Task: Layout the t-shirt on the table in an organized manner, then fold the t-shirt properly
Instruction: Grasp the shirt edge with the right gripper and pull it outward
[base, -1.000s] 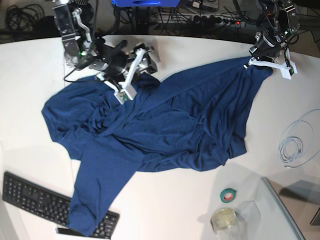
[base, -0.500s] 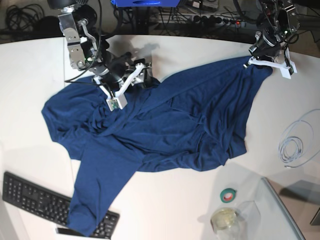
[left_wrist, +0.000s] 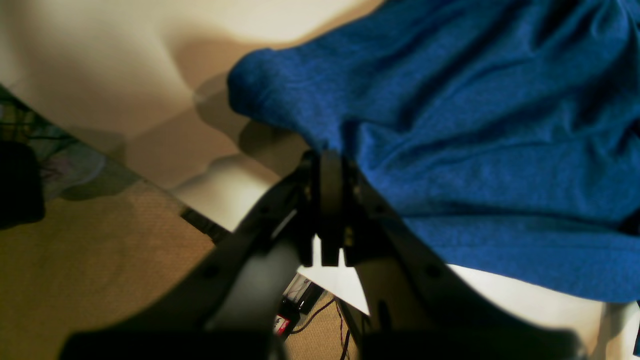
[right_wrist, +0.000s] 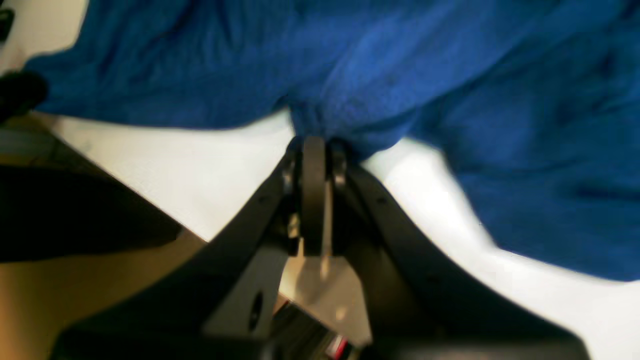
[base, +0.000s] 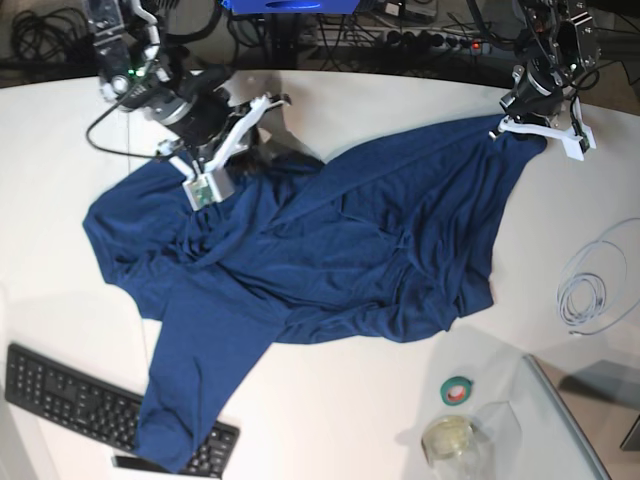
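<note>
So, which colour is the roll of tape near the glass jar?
The roll of tape is green outside with a red core. It shows only in the base view, beside the glass jar.

Free room and obstacles on the desk (base: 330, 420). The t-shirt (base: 330, 250) sprawled rumpled across the middle, its lowest flap overlapping the keyboard (base: 70, 400) at the near left corner. Bare surface lay open along the far left, at the left edge between shirt and keyboard, and in front of the shirt at centre. On the right side, a coiled white cable (base: 590, 285), a roll of green tape (base: 457, 391), a round clear container (base: 449, 438) and a grey panel (base: 570, 420) narrowed the passage.
</note>
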